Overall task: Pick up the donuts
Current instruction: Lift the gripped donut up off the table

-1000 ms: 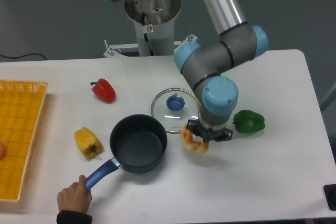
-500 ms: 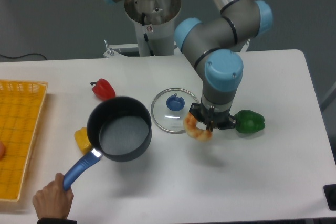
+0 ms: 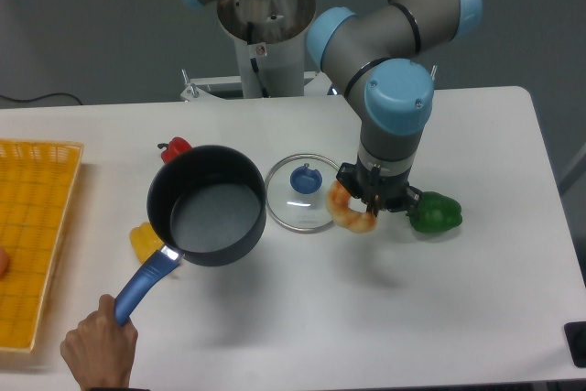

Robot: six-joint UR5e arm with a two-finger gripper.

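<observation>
Donuts (image 3: 351, 212): one tan-orange ring with pale glaze patches, central hole visible, tilted. It hangs under the gripper (image 3: 368, 211), fingers clenched on its right side, ring sticking out to the lower left. It looks lifted off the white table (image 3: 476, 299); a faint shadow sits on the table below it. The donut's left edge overlaps the rim of the glass lid (image 3: 304, 191) with blue knob in this view; green pepper (image 3: 436, 212) is just right of the gripper. A hand (image 3: 99, 350) at the bottom left holds a dark pot (image 3: 208, 217) by its blue handle, pot covering part of the red pepper (image 3: 174, 146) and yellow pepper (image 3: 145, 242). Yellow basket (image 3: 32, 226) at the left edge.
</observation>
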